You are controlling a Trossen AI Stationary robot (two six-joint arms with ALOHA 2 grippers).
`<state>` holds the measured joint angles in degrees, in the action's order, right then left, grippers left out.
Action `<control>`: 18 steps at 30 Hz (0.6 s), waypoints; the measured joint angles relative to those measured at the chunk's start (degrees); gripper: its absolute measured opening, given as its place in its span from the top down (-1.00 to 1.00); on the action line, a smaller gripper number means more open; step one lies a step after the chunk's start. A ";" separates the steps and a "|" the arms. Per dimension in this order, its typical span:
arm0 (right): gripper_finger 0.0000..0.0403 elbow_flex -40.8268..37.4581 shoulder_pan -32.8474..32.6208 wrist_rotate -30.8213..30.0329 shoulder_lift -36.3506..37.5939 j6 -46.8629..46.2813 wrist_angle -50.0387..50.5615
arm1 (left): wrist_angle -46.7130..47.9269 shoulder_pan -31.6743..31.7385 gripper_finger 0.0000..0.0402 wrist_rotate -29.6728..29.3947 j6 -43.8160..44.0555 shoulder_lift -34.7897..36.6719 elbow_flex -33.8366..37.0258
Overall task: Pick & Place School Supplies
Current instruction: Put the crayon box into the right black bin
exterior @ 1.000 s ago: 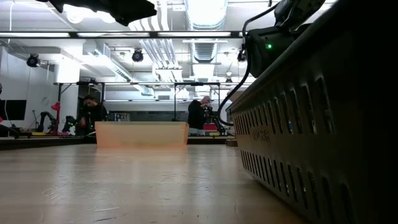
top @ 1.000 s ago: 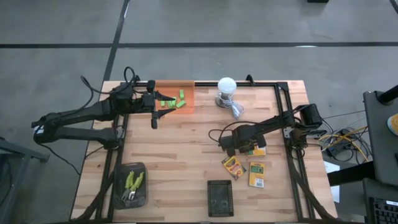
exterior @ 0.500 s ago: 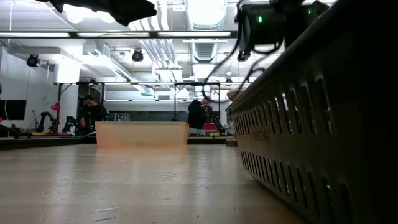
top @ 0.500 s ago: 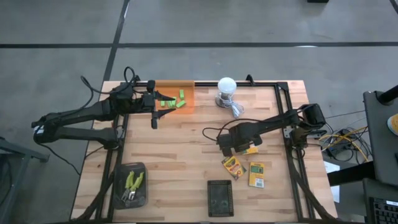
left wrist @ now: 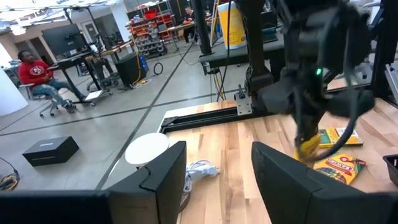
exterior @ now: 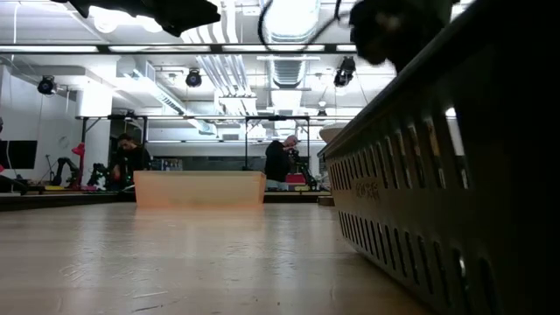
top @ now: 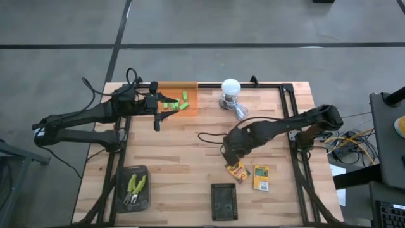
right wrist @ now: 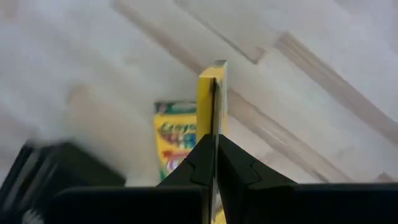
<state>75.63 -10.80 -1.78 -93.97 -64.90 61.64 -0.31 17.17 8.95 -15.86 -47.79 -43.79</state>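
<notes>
My right gripper hangs over the middle of the table, pointing down, shut on a yellow crayon box that shows edge-on in the right wrist view. Two more crayon boxes lie flat on the table just nearer than it. Several bright-green blocks lie in the orange tray at the far left. My left gripper waits open and level beside that tray. Two green-handled plier-like tools lie in a black tray near the front left. My right gripper pinches the crayon box's two flat faces between its two fingers, which come from above and point down. The box hangs below the fingers, lifted clear of the table; it shows under the gripper as a yellow box in the left wrist view.
A white bulb-like object with a cable stands at the far middle. A black slotted basket stands at the front middle and fills the right of the low view. People sit and stand in the room beyond the table.
My right gripper has risen from the table, staying shut, drifted toward the table's left edge and rolled about its own axis. The crayon box has come up with it and now hangs clear of the table, while the other two boxes have stayed put.
</notes>
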 joint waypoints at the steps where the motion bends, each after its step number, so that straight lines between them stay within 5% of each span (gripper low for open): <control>1: 0.96 0.54 -0.26 0.68 0.65 1.95 0.26 | -0.01 0.00 0.06 0.02 0.00 0.00 0.00; 18: 0.96 8.55 -8.45 3.76 15.33 13.40 -3.19 | -0.01 0.00 0.06 0.00 0.00 0.02 0.00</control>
<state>84.18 -19.24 1.97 -78.64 -51.51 58.44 -0.32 17.17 8.95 -15.86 -47.77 -43.79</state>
